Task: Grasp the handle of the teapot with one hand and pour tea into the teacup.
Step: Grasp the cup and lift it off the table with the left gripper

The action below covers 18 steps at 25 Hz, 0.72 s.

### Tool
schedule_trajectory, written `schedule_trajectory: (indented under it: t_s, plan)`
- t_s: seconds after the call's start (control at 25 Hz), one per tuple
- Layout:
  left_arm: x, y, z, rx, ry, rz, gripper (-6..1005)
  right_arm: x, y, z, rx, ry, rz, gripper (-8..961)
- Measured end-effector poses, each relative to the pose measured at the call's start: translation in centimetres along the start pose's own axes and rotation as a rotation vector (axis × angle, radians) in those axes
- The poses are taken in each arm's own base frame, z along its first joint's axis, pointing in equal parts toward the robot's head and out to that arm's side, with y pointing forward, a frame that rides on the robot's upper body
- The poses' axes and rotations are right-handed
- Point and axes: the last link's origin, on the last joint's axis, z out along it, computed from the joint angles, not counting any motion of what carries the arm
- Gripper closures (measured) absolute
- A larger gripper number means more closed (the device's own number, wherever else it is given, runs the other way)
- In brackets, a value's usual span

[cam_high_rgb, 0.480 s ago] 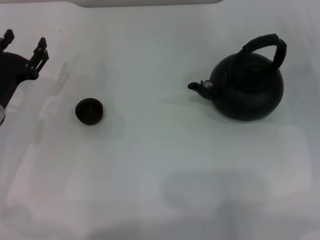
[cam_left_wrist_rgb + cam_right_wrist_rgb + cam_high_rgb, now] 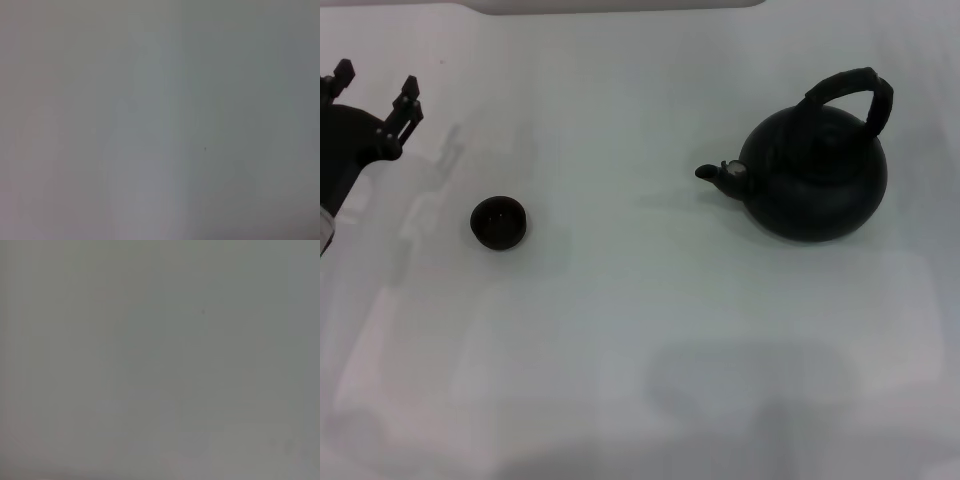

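Observation:
The round black teapot [image 2: 817, 175] stands on the white table at the right in the head view, its silver-tipped spout pointing left. Its thick black handle [image 2: 848, 87] arches over the top, free of any gripper. The tiny black teacup [image 2: 499, 222] sits upright at the left, well apart from the teapot. My left gripper [image 2: 375, 87] hovers at the far left edge, behind and left of the teacup, open with nothing between its fingers. My right gripper is out of view. Both wrist views show only bare table surface.
The white table [image 2: 640, 330] stretches between the teacup and the teapot and toward the front edge. A pale object's edge [image 2: 620, 5] shows at the back of the table.
My left gripper has shifted slightly to the right. The teapot and teacup have not moved.

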Motion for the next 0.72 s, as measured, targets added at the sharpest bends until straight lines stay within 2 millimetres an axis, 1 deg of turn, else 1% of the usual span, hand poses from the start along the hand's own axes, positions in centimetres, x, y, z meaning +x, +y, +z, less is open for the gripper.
schedule_trajectory:
  t_s: [0.72]
  plan:
    - [-0.07,0.1,-0.05,-0.002,-0.003,-0.003,238,0.11,0.36,-0.02,-0.014,0.006,-0.002,522]
